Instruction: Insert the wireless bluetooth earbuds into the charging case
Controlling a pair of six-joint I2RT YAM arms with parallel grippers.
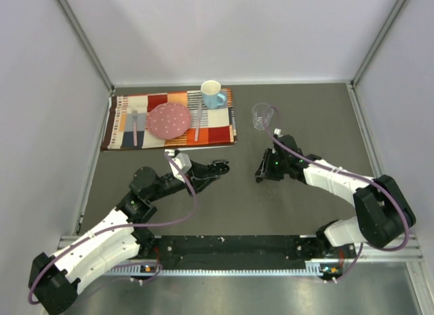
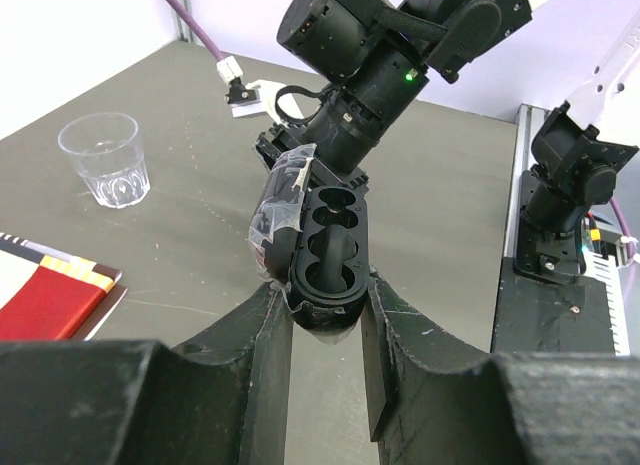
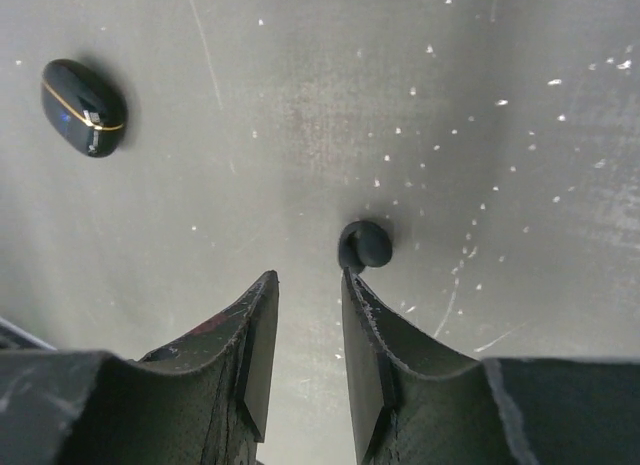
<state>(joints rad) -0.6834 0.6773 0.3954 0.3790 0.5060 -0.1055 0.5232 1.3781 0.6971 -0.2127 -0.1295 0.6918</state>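
1. Two hands are at work. On the left, our left hand (image 2: 325, 307) is clamped on the charging case (image 2: 352, 240), lid (image 2: 276, 210) swung back, both wells (image 2: 335, 213) looking empty.
2. On the right, our right hand (image 3: 308, 281) hangs low over the worktop (image 3: 500, 135), fingers parted, nothing between them.
3. One earbud (image 3: 366, 244) lies just off a fingertip, outside the gap.
4. We judge this the pick-up step. Next we must shift sideways to straddle the bud, close gently because it looks small and slippery, then carry it to the case.
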